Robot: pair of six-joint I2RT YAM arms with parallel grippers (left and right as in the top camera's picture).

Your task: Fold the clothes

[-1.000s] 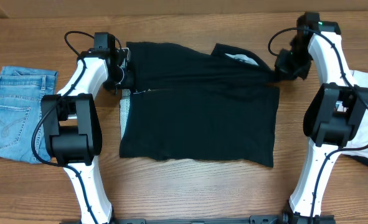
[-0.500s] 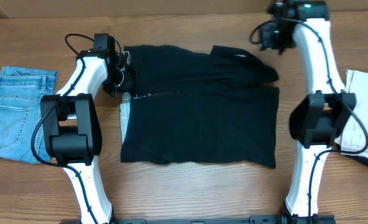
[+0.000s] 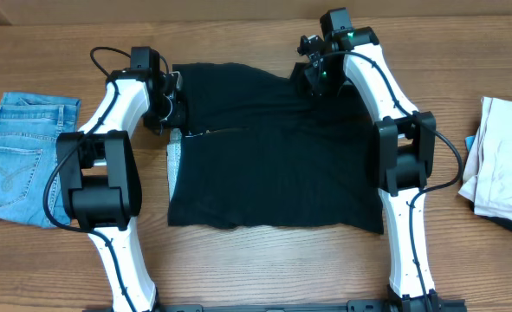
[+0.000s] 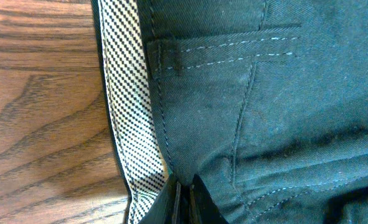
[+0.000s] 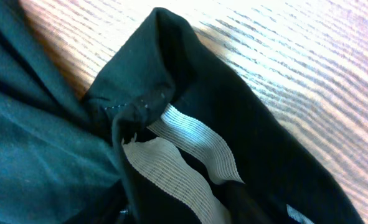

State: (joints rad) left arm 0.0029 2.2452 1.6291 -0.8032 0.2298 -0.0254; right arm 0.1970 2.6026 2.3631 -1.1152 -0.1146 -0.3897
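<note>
The black garment (image 3: 273,165) lies spread across the middle of the table. My left gripper (image 3: 173,108) sits at its far left corner, shut on the fabric edge (image 4: 182,205), beside a black-and-white checked lining (image 4: 131,112) and stitched seams. My right gripper (image 3: 312,78) is over the garment's far edge, right of centre, part open at a bunched black fold (image 5: 171,211). A white ribbed label strip (image 5: 184,162) shows inside that fold.
Light-blue jeans (image 3: 17,156) lie folded at the left edge. White and cream garments (image 3: 507,156) lie at the right edge over something dark (image 3: 511,227). Bare wood table (image 3: 264,260) runs along the front.
My right gripper has swung from the far right corner leftward, having let go of the garment's far right flap. The left gripper has stayed put.
</note>
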